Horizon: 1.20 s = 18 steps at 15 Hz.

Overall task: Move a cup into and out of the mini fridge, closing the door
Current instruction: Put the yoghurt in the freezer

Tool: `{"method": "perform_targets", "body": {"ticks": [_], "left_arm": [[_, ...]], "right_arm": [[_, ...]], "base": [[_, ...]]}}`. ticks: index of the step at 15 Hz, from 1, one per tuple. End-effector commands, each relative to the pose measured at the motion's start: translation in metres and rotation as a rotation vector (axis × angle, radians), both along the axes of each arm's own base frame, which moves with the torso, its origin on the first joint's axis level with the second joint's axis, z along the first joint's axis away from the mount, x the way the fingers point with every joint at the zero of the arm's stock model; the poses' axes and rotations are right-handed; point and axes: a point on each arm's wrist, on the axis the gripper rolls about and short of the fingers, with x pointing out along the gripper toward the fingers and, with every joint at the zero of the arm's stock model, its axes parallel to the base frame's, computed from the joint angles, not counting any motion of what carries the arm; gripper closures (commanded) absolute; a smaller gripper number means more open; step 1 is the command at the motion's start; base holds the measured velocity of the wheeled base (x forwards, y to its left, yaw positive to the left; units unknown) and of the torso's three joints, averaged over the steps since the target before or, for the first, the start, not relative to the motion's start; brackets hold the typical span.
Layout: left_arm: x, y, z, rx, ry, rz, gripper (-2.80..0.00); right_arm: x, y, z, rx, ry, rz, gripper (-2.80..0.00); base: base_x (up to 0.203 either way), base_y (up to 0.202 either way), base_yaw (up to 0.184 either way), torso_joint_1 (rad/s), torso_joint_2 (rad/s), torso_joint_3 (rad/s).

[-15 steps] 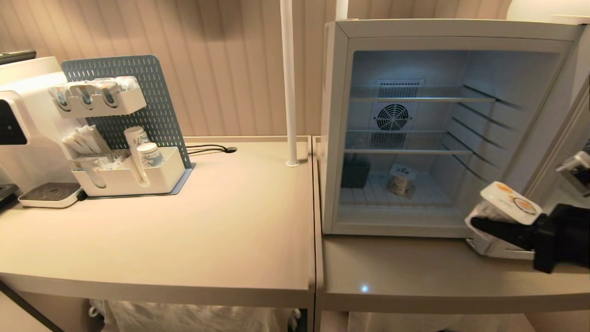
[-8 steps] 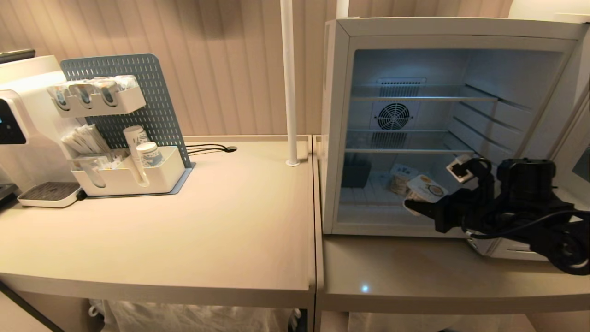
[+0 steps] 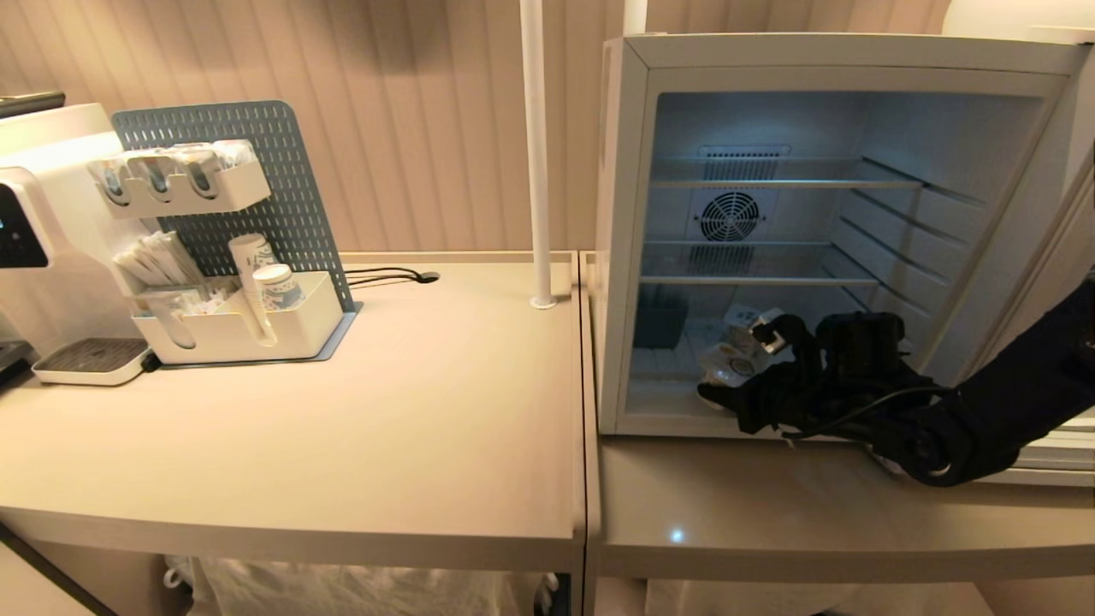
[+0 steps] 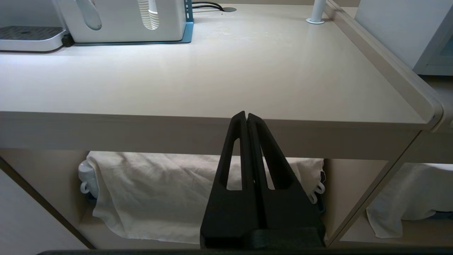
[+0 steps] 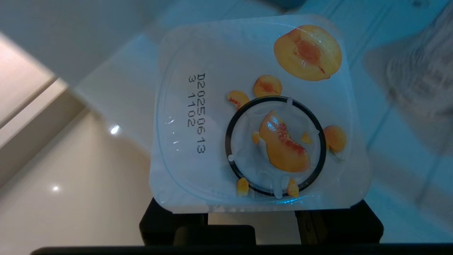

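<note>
This looks like an office or café-style drinks corner. Left of the open mini fridge [image 3: 821, 231], pale beige tables [image 3: 411, 428] stand against a ribbed beige wall [image 3: 411, 128]. Farther left of the fridge, a grey pegboard organiser [image 3: 248, 214] holds paper cups [image 3: 265, 282] and what seem to be sachets and stirrers. Beyond it stands a white drinks machine [image 3: 34, 231] with a drip tray [image 3: 94, 358].

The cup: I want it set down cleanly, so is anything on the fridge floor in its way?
Partly. The right pincer holds the cup at the mini fridge opening; another cup stands just behind, and a dark container back left.
</note>
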Motion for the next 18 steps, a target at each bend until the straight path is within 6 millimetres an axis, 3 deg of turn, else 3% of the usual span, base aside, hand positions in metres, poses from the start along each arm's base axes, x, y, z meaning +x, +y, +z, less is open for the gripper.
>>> {"method": "perform_targets", "body": {"ticks": [1, 8, 12, 13, 18], "left_arm": [[0.000, 0.000, 0.000, -0.001, 0.001, 0.000, 0.00], [0.000, 0.000, 0.000, -0.001, 0.001, 0.000, 0.00], [0.000, 0.000, 0.000, -0.001, 0.002, 0.000, 0.00], [0.000, 0.000, 0.000, -0.001, 0.001, 0.000, 0.00], [0.000, 0.000, 0.000, -0.001, 0.002, 0.000, 0.00]], "right_arm": [[0.018, 0.004, -0.015, -0.009, 0.020, -0.024, 0.00], [0.052, 0.008, -0.025, -0.020, 0.050, -0.133, 0.00], [0.052, 0.007, -0.023, -0.034, 0.046, -0.159, 0.00], [0.053, 0.007, -0.023, -0.034, 0.046, -0.163, -2.80], [0.034, 0.003, -0.009, -0.028, 0.049, -0.172, -2.80]], "base": [[0.000, 0.000, 0.000, 0.000, 0.00, 0.000], [0.000, 0.000, 0.000, 0.000, 0.00, 0.000], [0.000, 0.000, 0.000, 0.000, 0.00, 0.000], [0.000, 0.000, 0.000, 0.000, 0.00, 0.000], [0.000, 0.000, 0.000, 0.000, 0.00, 0.000]]}}
